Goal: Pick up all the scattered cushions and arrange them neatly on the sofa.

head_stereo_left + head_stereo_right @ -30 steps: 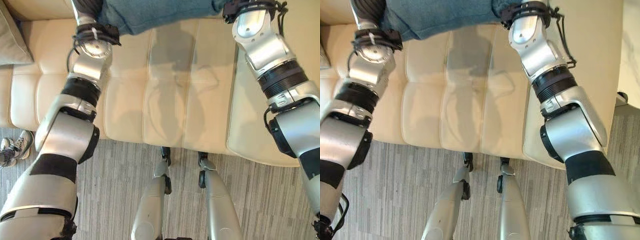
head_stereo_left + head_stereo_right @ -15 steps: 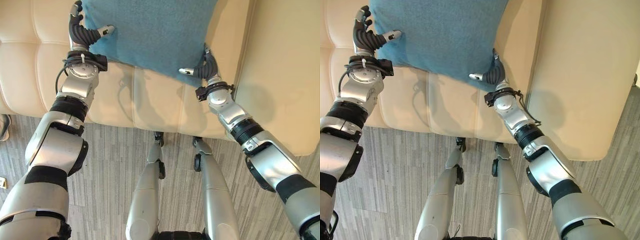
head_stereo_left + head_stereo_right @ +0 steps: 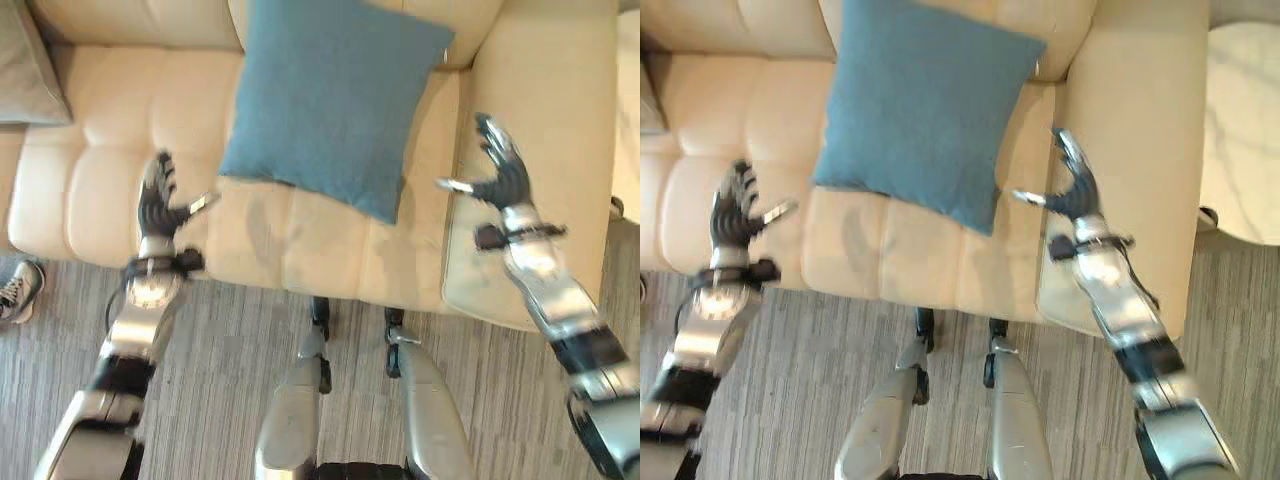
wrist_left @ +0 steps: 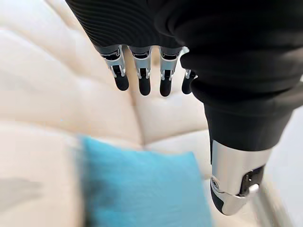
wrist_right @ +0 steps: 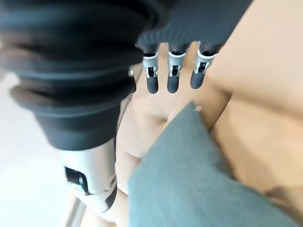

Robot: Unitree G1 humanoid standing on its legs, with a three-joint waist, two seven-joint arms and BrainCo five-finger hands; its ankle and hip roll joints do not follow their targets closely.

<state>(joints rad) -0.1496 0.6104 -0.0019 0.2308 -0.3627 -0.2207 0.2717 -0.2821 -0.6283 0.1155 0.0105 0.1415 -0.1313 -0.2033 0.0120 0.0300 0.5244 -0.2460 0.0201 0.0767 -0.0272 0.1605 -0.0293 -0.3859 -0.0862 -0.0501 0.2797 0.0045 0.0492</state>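
Cushion (image 3: 335, 105) lies between both open hands, untouched.

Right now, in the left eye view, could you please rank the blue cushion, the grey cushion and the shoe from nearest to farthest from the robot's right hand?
From the right hand:
1. Blue cushion, just to its left, leaning on the sofa back.
2. Grey cushion, at the sofa's far left end.
3. Shoe, on the floor at the left edge, marginally farther.
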